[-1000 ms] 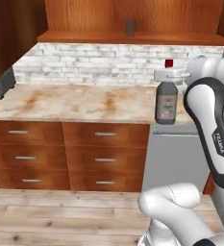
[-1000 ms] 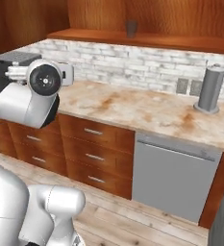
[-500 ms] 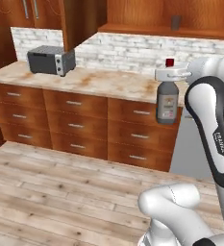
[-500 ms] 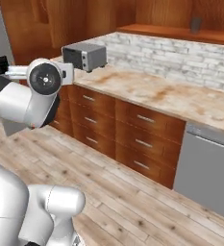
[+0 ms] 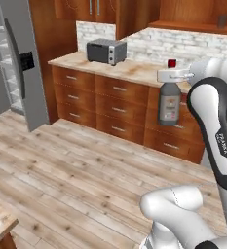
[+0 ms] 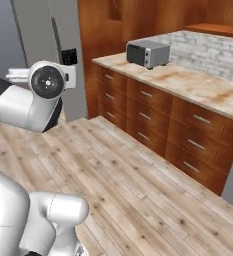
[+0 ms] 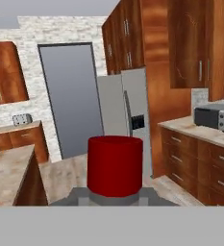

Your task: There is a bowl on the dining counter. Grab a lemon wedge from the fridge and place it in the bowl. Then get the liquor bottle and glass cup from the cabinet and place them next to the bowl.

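— Wood planks cover the floor [image 5: 85,165], and brown drawers run under a speckled stone counter [image 6: 188,82] carrying a toaster oven [image 5: 106,51]. What else stands in the room?

— A grey fridge [image 5: 15,63] stands at the left, with tall wooden cabinets [image 7: 180,43] beside it.

— And the end effector [image 5: 176,75]?

— It is clamped on the liquor bottle's [image 5: 169,103] neck, below the red cap [image 7: 115,166]; the bottle hangs upright in mid-air, in front of the drawers.
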Controlling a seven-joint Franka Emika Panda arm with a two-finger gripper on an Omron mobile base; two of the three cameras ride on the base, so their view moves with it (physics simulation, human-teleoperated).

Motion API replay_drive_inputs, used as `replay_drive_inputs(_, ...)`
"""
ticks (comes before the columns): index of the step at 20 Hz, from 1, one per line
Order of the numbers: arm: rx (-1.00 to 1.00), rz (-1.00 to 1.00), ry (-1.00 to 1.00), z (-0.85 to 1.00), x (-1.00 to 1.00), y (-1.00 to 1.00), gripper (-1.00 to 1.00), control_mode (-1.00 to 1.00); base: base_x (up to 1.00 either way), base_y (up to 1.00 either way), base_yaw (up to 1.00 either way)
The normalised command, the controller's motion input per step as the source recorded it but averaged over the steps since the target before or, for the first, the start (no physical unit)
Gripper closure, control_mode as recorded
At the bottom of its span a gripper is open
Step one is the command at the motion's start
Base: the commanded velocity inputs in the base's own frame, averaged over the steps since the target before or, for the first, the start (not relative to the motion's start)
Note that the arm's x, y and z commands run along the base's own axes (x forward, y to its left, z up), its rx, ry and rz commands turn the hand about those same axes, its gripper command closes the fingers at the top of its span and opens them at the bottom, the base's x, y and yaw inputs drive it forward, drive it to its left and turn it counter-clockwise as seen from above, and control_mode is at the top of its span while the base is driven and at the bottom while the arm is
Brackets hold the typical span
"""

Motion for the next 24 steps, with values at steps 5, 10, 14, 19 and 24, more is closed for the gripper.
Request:
replay_drive_inputs(5, 0.00, 0.00, 0.00, 0.00, 0.00, 0.00, 1.00, 1.00, -1.00, 0.21, 0.38)
replay_drive_inputs(10, 0.00, 0.00, 0.00, 0.00, 0.00, 0.00, 1.00, 1.00, -0.92, 0.80, 0.30)
replay_drive_inputs(14, 0.00, 0.00, 0.00, 0.00, 0.00, 0.00, 1.00, 1.00, -0.84, 1.00, 0.27)
replay_drive_inputs(19, 0.00, 0.00, 0.00, 0.00, 0.00, 0.00, 1.00, 1.00, -0.82, 1.00, 0.25)
replay_drive_inputs(24, 0.00, 0.00, 0.00, 0.00, 0.00, 0.00, 1.00, 1.00, -0.74, 1.00, 0.22)
